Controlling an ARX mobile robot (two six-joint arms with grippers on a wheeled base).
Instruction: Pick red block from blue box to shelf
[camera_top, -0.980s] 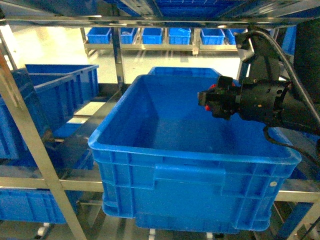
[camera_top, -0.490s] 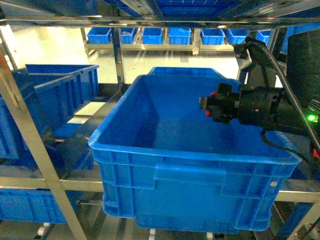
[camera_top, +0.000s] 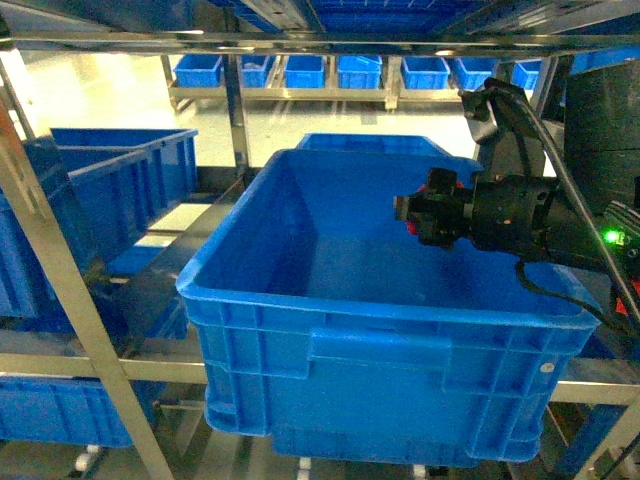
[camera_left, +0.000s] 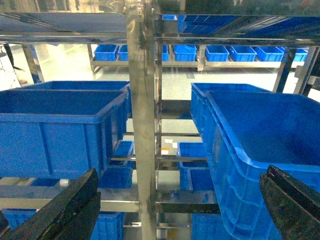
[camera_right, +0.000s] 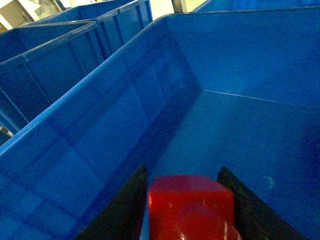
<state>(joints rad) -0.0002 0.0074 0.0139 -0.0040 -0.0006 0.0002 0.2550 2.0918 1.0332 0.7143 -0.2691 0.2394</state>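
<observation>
My right gripper (camera_top: 408, 214) is shut on the red block (camera_right: 190, 207), and a bit of red (camera_top: 412, 228) shows at its tip in the head view. It hangs inside the top of a large dark blue ribbed crate (camera_top: 300, 300) that stands on the shelf (camera_top: 236, 110), above the crate's bare floor (camera_right: 240, 130). My left gripper (camera_left: 177, 210) is open with nothing between its fingers (camera_left: 65, 210), facing a shelf upright (camera_left: 142, 125). It does not show in the head view.
Another dark blue crate (camera_top: 120, 180) stands on the shelf to the left, and also shows in the left wrist view (camera_left: 60, 125). More crates (camera_top: 60, 410) sit on the lower tier. A far rack holds a row of small blue bins (camera_top: 360, 70). Steel rails (camera_top: 300, 42) cross overhead.
My right gripper, still holding the red block, has drifted slightly left and a touch lower over the crate. Nothing else has moved.
</observation>
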